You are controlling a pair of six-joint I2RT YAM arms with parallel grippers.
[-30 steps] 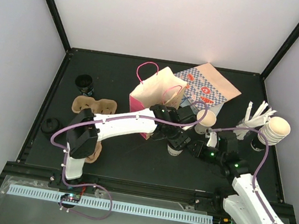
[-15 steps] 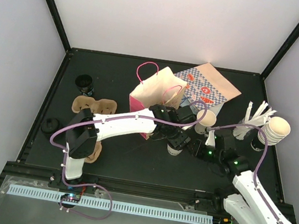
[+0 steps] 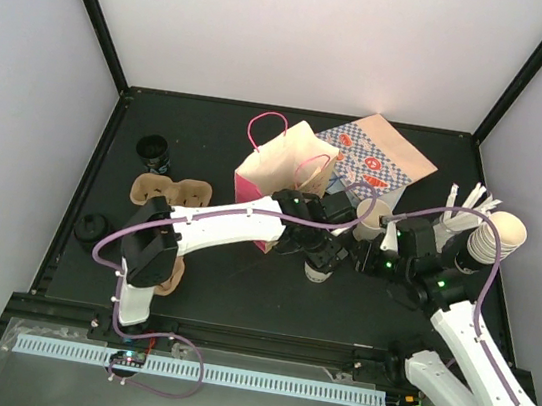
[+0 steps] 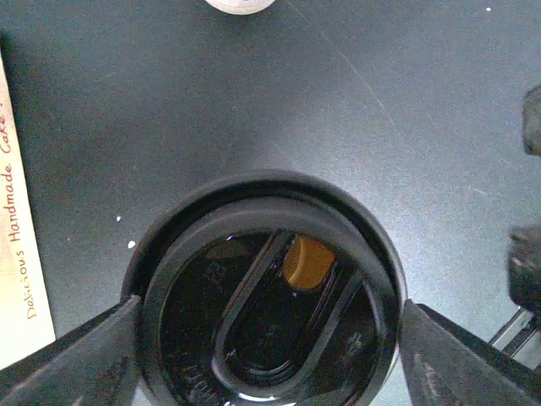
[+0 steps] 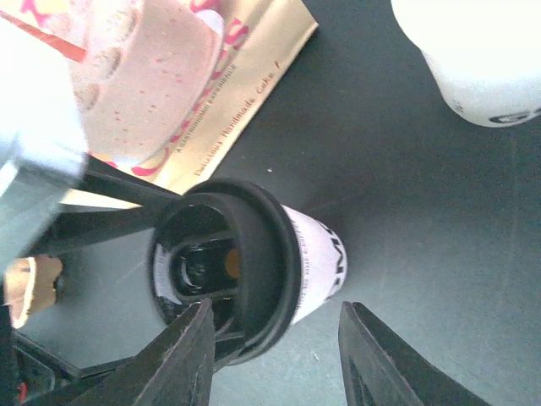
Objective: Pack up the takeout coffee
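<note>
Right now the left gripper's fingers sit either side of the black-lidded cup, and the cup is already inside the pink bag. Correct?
No. The black-lidded cup stands on the table, outside the pink bag, not inside it; the right wrist view shows this. The left gripper does have its fingers either side of the cup.

Right of the pink bag (image 3: 274, 168), the left pincer (image 3: 322, 255) opens around a lidded cup (image 3: 319, 272). The right pincer (image 3: 356, 260) hangs just beside it.

Left arm stretched toward 3 o'clock, left claw (image 4: 270, 351) opening around takeout coffee (image 5: 314, 262); right arm reaching 10 o'clock, right claw (image 5: 275, 364) fingers apart.
</note>
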